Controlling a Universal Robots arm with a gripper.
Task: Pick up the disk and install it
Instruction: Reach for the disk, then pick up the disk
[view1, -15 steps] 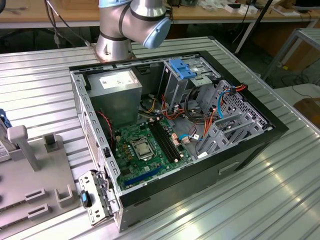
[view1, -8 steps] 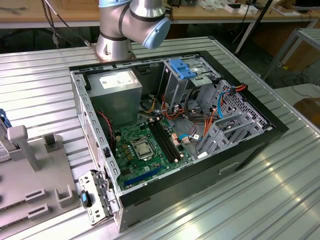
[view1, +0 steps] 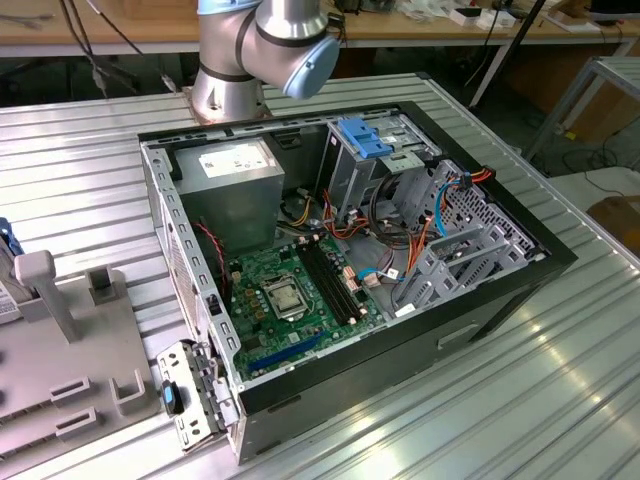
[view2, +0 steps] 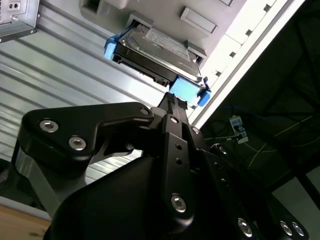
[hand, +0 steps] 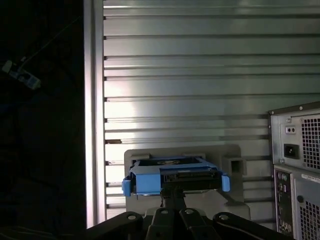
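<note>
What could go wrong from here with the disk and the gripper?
1. The gripper is at the thin blue frame edge of the disk. A hold on so little plastic might slip or tilt.
2. The disk stands in a grey holder. A slanted pull could jam it there.
3. In the exterior view, loose cables crowd the computer case near the drive cage. The disk might snag on them.
</note>
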